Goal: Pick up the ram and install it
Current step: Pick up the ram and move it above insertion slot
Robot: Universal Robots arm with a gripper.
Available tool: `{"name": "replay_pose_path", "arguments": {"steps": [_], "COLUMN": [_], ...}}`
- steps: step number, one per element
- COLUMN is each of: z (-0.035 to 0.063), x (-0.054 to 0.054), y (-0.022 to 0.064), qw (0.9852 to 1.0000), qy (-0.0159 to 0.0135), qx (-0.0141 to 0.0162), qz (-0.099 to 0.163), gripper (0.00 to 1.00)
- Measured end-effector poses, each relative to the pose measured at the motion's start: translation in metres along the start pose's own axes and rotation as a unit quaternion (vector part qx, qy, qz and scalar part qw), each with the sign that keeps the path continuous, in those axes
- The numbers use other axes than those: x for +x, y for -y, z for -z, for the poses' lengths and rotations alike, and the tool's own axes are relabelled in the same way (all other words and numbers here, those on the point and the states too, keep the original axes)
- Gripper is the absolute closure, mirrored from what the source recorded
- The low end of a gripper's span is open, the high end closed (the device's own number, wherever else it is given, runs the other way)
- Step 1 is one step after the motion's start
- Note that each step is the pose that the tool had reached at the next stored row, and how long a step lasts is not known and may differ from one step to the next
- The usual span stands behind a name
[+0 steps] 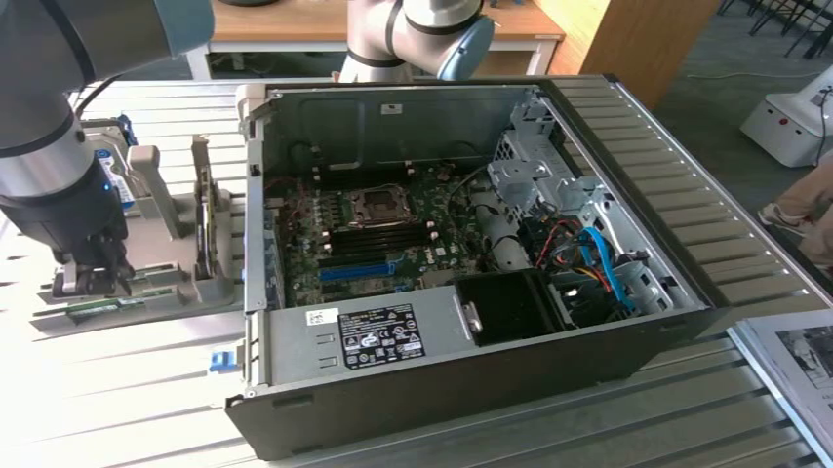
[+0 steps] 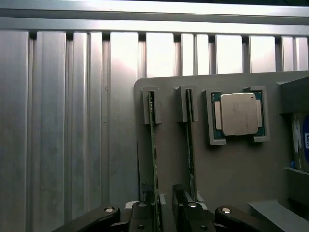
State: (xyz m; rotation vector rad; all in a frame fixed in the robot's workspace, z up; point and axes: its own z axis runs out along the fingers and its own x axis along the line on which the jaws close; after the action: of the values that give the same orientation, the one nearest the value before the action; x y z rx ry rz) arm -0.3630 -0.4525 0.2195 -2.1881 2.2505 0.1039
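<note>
Two rams stand on edge in slots of a grey holder (image 2: 171,145); each is a thin green stick. The nearer ram (image 2: 154,140) runs down between the two dark fingers of my gripper (image 2: 161,208). The fingers stand apart on either side of it, so the gripper is open. The other ram (image 2: 189,145) lies just outside one finger. In the exterior view my gripper (image 1: 89,278) is lowered onto the holder (image 1: 170,283), at the exterior view's left of the open computer case (image 1: 612,322). A green strip of ram (image 1: 98,310) shows below the fingers.
A silver processor (image 2: 238,114) rests in a pocket of the holder. A drive with a blue-white label (image 1: 115,180) and an upright card (image 1: 205,210) stand in the holder too. Inside the case lies the motherboard (image 1: 319,210) with dark memory slots (image 1: 377,232) and a blue slot (image 1: 354,271). A person's leg (image 1: 810,200) is at the exterior view's right.
</note>
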Motion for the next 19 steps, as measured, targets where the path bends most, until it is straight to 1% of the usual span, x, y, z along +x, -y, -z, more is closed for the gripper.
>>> {"name": "replay_pose_path", "arguments": {"steps": [5, 11, 19], "z": [0.0002, 0.0002, 0.0002], "x": [0.0029, 0.0034, 0.0034], "y": [0.0, 0.0001, 0.0001], "qw": [1.0, 1.0, 1.0], "qy": [0.0, 0.0, -0.0005], "qx": [0.0, 0.0, -0.0005], "qz": [0.0, 0.0, 0.01], "gripper": [0.71, 0.71, 0.71]}}
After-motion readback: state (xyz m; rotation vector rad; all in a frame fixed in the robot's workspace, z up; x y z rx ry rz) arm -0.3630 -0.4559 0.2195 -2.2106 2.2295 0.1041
